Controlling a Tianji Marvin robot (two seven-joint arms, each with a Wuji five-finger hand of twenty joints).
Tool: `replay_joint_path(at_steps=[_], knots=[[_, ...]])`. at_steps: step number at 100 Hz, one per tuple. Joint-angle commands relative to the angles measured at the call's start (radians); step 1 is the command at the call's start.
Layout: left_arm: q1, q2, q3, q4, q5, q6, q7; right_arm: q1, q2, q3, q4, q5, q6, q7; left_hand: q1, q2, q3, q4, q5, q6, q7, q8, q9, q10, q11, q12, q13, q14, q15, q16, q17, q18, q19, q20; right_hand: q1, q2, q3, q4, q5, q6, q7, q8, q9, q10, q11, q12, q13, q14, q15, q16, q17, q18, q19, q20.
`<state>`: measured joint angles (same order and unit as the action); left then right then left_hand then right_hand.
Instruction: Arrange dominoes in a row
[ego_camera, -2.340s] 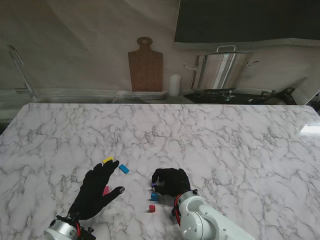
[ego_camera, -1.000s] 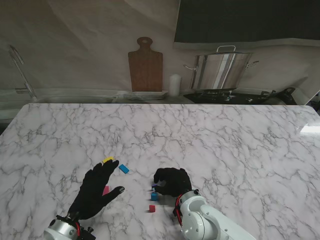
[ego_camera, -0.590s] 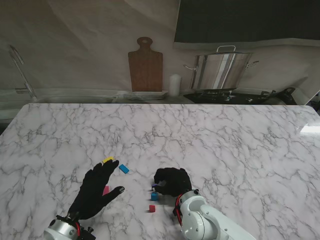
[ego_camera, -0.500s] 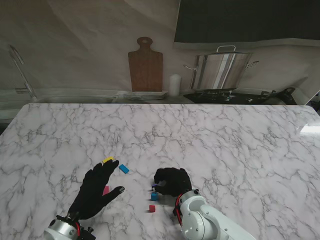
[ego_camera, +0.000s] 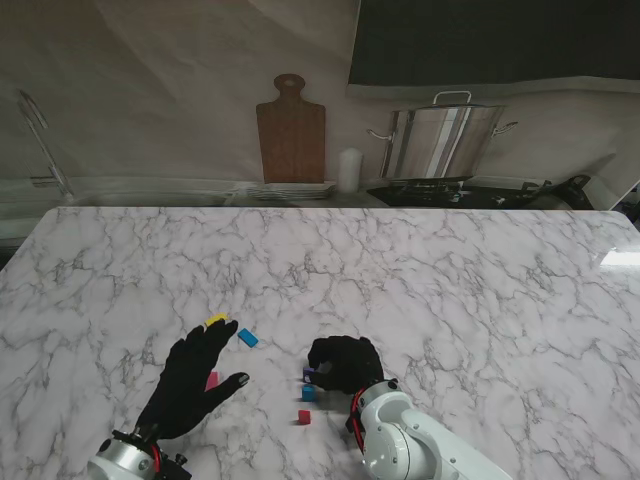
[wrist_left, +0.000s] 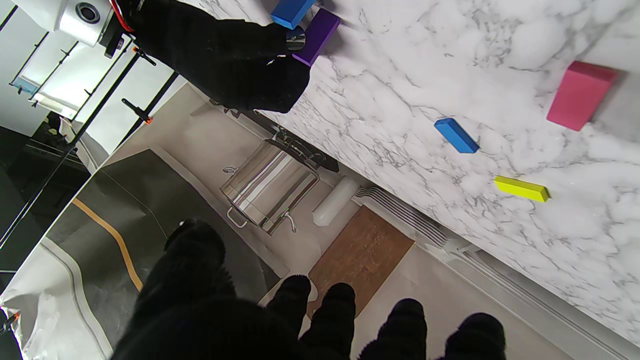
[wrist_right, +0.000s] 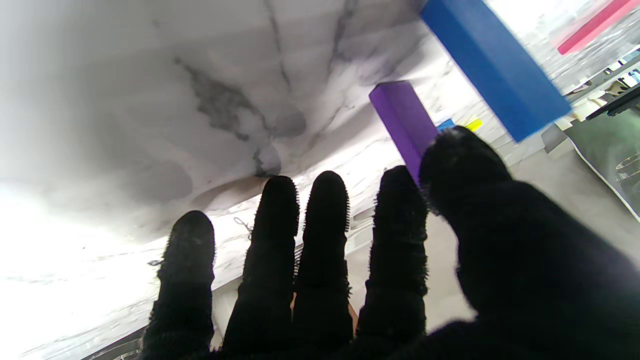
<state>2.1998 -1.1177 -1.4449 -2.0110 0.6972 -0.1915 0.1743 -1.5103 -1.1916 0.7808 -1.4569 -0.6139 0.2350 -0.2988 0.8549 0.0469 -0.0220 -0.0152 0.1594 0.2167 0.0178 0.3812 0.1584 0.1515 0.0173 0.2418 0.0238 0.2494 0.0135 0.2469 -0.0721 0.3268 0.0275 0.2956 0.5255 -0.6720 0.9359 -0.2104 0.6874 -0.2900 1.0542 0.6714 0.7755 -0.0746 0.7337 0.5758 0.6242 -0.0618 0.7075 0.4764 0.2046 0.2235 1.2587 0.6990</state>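
Right hand (ego_camera: 343, 362) pinched the purple domino (wrist_right: 403, 120) upright beside the blue domino (wrist_right: 492, 65); left hand (ego_camera: 190, 378) hovered splayed, empty. Next: release gently.

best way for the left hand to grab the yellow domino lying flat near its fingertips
Pinch the yellow domino across its two long side faces, coming straight down from above. It lies flat with bare marble around it, so the left hand has finger room on both sides.

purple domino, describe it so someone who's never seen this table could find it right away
On the marble table, find the right hand near my edge. The purple domino stands at its fingertips, with a blue domino and a red one nearer to me. It is the only purple piece.
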Motion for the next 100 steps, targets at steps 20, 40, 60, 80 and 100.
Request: replay_joint_path(at_steps=[20, 40, 60, 80, 100], knots=[[0.005, -0.002, 0.003, -0.002, 0.001, 0.000, -0.013, -0.010, 0.002, 0.003, -0.005, -0.003, 0.003, 0.006, 0.011, -0.015, 0.002, 0.011, -0.029, -0.002, 0.006, 0.010, -0.019, -0.014, -0.009, 0.006, -0.013, -0.005, -0.007, -0.011, -0.011, -0.017, 0.002, 0.010, 0.031, -0.031, -0.010, -0.022, -0.031, -0.053, -0.042, -0.052, 0.009, 0.004, 0.014, 0.013, -0.001, 0.029, 0.008, -0.007, -0.001, -0.016, 0.009, 0.016], [0.005, -0.002, 0.003, -0.002, 0.001, 0.000, -0.013, -0.009, -0.001, 0.002, 0.002, 0.001, -0.009, -0.005, 0.011, -0.014, 0.001, 0.011, -0.028, -0.002, 0.006, 0.010, -0.019, -0.014, -0.009, 0.006, -0.013, -0.005, -0.007, -0.011, -0.010, -0.017, 0.002, 0.010, 0.090, -0.014, 0.020, -0.012, 0.030, -0.159, -0.060, -0.091, 0.031, 0.008, 0.008, 0.023, 0.009, 0.030, 0.008, -0.007, 0.000, -0.013, 0.008, 0.015], [0.005, -0.002, 0.003, -0.002, 0.002, 0.000, -0.012, -0.009, -0.004, 0.002, 0.004, 0.002, -0.011, -0.014, 0.010, -0.015, 0.001, 0.011, -0.028, -0.003, 0.006, 0.010, -0.019, -0.014, -0.009, 0.006, -0.013, -0.005, -0.007, -0.011, -0.011, -0.017, 0.002, 0.010, 0.081, -0.010, 0.013, -0.017, 0.047, -0.168, -0.048, -0.086, 0.038, 0.007, 0.000, 0.036, 0.012, 0.031, 0.009, -0.007, 0.000, -0.012, 0.008, 0.015], [0.004, -0.002, 0.004, -0.001, 0.002, -0.001, -0.011, -0.012, -0.003, 0.003, 0.001, 0.001, -0.004, -0.012, 0.012, -0.015, 0.002, 0.011, -0.028, -0.002, 0.006, 0.010, -0.019, -0.013, -0.009, 0.006, -0.013, -0.004, -0.007, -0.011, -0.011, -0.017, 0.002, 0.010, 0.064, -0.009, 0.008, -0.015, 0.050, -0.144, -0.037, -0.078, 0.038, 0.004, -0.002, 0.040, 0.013, 0.030, 0.010, -0.006, 0.003, -0.013, 0.010, 0.015], [0.004, -0.002, 0.005, -0.001, 0.001, 0.000, -0.012, -0.015, 0.000, 0.005, -0.004, 0.000, 0.004, -0.002, 0.011, -0.014, 0.002, 0.011, -0.028, -0.002, 0.006, 0.010, -0.019, -0.015, -0.009, 0.006, -0.013, -0.004, -0.007, -0.011, -0.011, -0.017, 0.002, 0.010, 0.055, -0.010, 0.004, -0.013, 0.045, -0.121, -0.041, -0.083, 0.036, 0.005, -0.005, 0.038, 0.011, 0.031, 0.010, -0.006, 0.004, -0.014, 0.010, 0.015]])
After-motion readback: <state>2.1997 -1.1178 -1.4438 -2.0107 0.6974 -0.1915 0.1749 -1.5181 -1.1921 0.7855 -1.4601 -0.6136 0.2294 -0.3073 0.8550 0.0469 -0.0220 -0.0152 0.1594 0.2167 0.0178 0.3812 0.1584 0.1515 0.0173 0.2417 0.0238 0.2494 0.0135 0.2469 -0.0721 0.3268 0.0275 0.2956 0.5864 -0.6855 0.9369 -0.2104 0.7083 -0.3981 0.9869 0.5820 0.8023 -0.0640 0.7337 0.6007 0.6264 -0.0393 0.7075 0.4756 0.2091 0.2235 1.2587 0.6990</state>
